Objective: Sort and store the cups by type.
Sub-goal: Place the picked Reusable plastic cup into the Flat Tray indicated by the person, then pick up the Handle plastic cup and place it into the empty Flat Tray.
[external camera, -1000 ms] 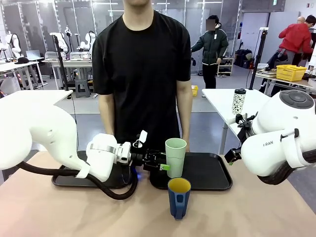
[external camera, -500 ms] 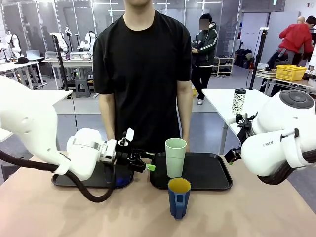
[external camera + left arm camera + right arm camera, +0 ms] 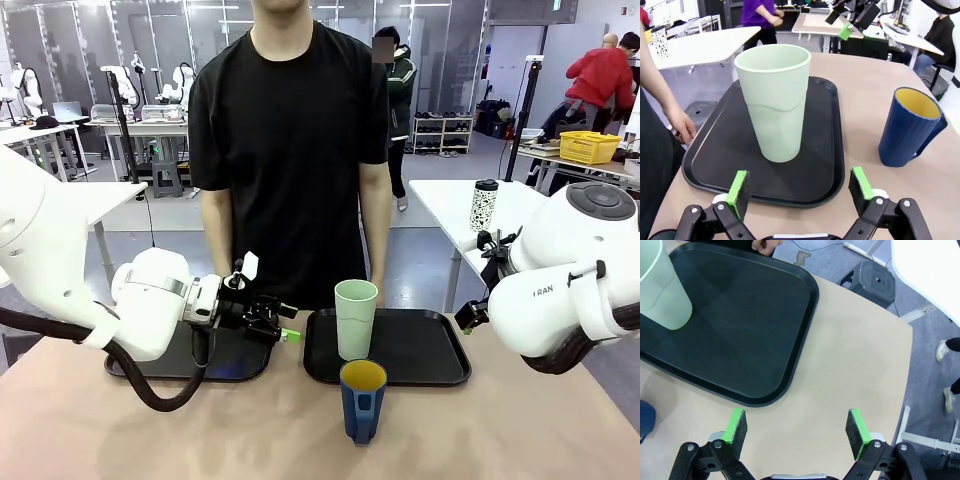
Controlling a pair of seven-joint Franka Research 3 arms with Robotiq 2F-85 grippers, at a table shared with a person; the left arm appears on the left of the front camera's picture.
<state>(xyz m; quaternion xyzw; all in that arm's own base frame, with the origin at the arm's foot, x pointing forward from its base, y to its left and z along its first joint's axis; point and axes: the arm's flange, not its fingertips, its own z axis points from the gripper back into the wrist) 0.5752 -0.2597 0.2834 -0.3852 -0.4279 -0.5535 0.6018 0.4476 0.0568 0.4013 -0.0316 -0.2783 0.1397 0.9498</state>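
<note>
The pale mint-green cup [image 3: 356,318] stands upright near the left end of the right-hand black tray [image 3: 420,350]; the left wrist view shows this cup [image 3: 774,100] straight ahead. In front of that tray, on the bare table, stands the dark blue mug [image 3: 362,398] with a yellow inside, and it shows again as the mug [image 3: 907,127] beside the tray. My left gripper [image 3: 280,327] is open over the gap between the two trays, well short of the cup, its green pads [image 3: 738,186] wide apart. My right gripper [image 3: 797,426] hangs open above bare table beside the tray [image 3: 740,330].
A second black tray [image 3: 190,362] lies at the left under my left arm. A person stands at the far edge, with one hand [image 3: 682,125] close to the tray's rim. A speckled travel tumbler [image 3: 484,205] sits on a white table behind. My bulky right arm [image 3: 570,280] stands at the right.
My left gripper has drawn back to the left, away from the mint-green cup, which stays standing on the tray. The right arm and the blue mug have not moved.
</note>
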